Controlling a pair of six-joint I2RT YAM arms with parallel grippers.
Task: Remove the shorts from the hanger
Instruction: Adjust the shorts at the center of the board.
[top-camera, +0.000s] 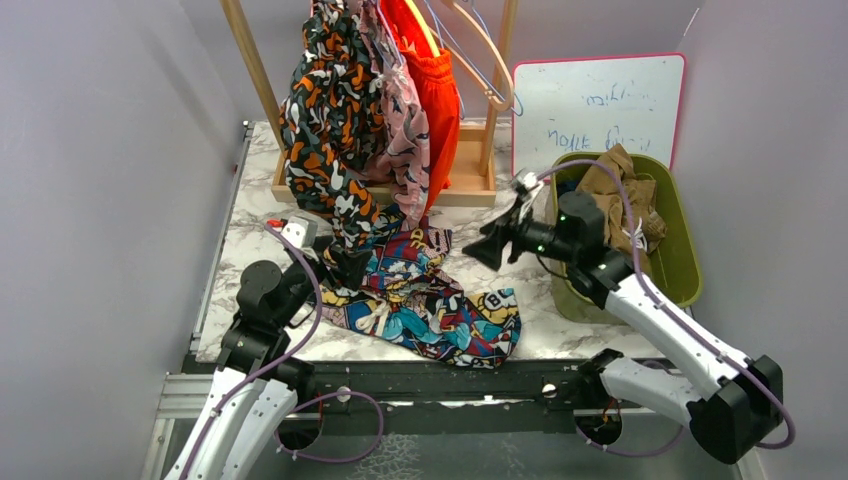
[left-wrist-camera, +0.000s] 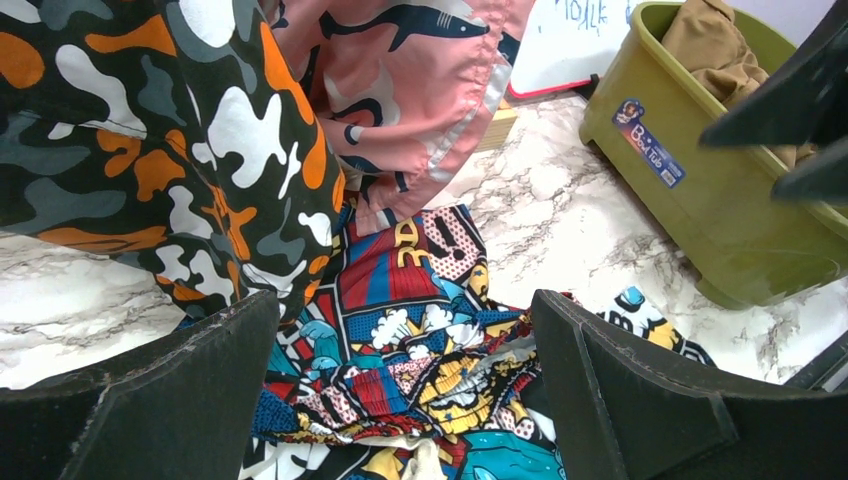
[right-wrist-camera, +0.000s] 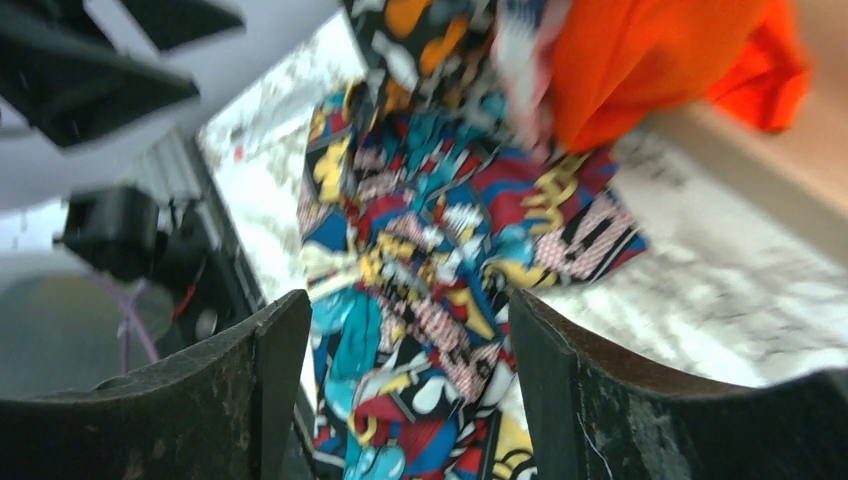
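Comic-print shorts lie on marble surface, frame centre.
Left claw wide, empty; right claw apart, empty.

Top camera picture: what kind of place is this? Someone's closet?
Probably a robot test booth, not a home: plain grey walls box in a marble-look table, two robot arms sit at its near edge, and a scribbled whiteboard stands behind.

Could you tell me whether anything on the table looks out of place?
The comic-print shorts lie crumpled on the table, reaching its near edge, rather than in the green tub with the tan pair.
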